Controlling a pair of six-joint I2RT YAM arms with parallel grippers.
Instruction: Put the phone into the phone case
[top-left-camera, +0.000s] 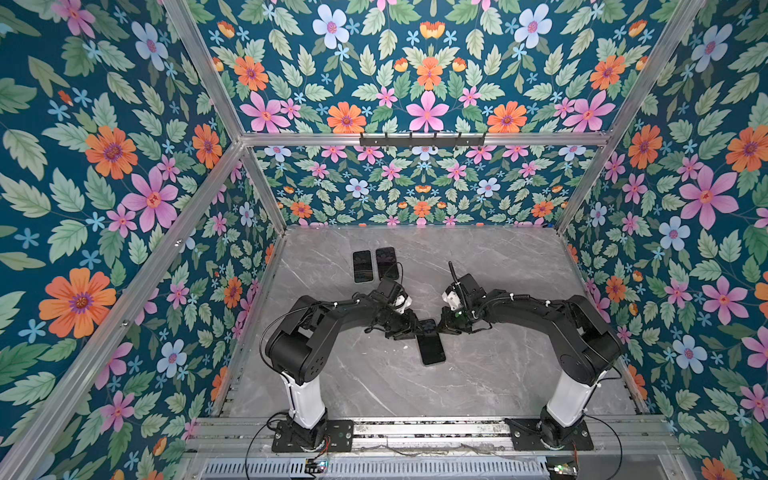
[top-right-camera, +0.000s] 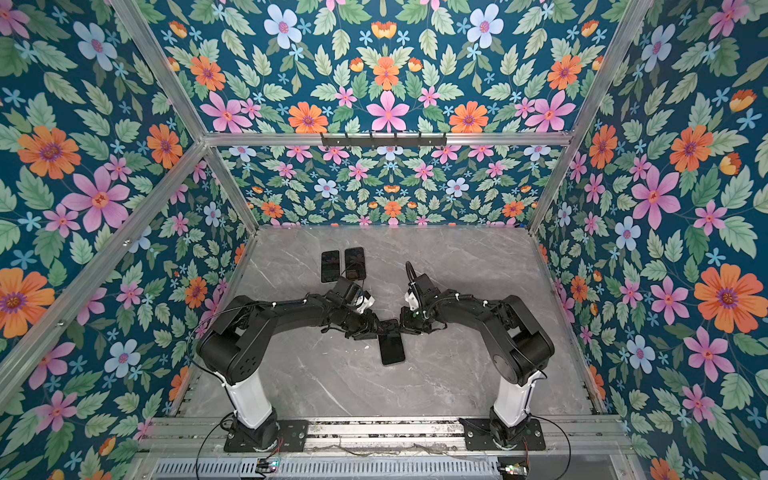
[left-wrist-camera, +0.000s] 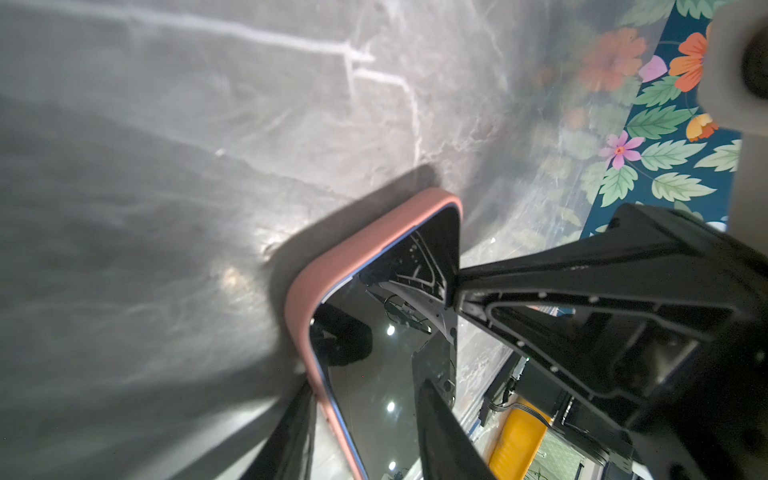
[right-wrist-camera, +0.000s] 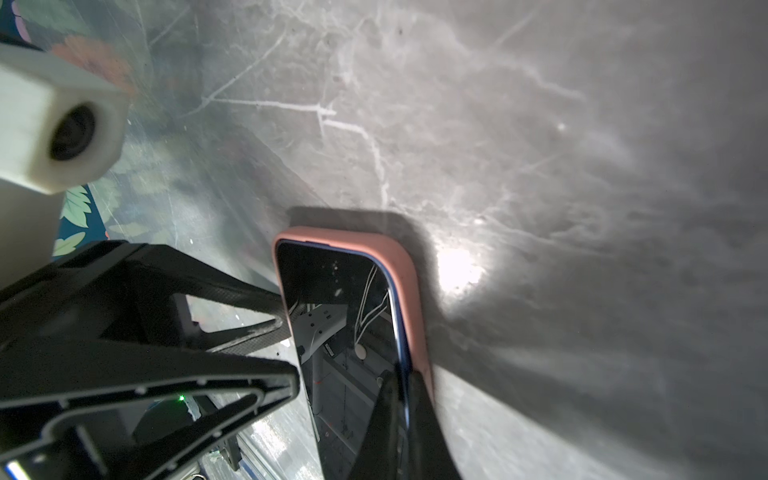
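The phone (top-left-camera: 431, 349) (top-right-camera: 392, 348), dark screen up, lies mid-table inside the pink phone case (left-wrist-camera: 332, 266) (right-wrist-camera: 409, 266); its blue edge shows along the case rim. My left gripper (top-left-camera: 415, 330) (left-wrist-camera: 365, 384) is open and straddles the far left edge. One finger runs along the outside of the case and the other hangs over the screen (left-wrist-camera: 386, 361). My right gripper (top-left-camera: 438, 330) (right-wrist-camera: 402, 376) is shut. Its closed tips sit on the seam between the phone's right edge and the case rim.
Two more dark phones (top-left-camera: 362, 266) (top-left-camera: 387, 263) lie side by side at the back left of the grey marble table (top-left-camera: 519, 374). A black hook rail (top-left-camera: 422, 140) hangs on the back frame. Floral walls enclose the table on three sides.
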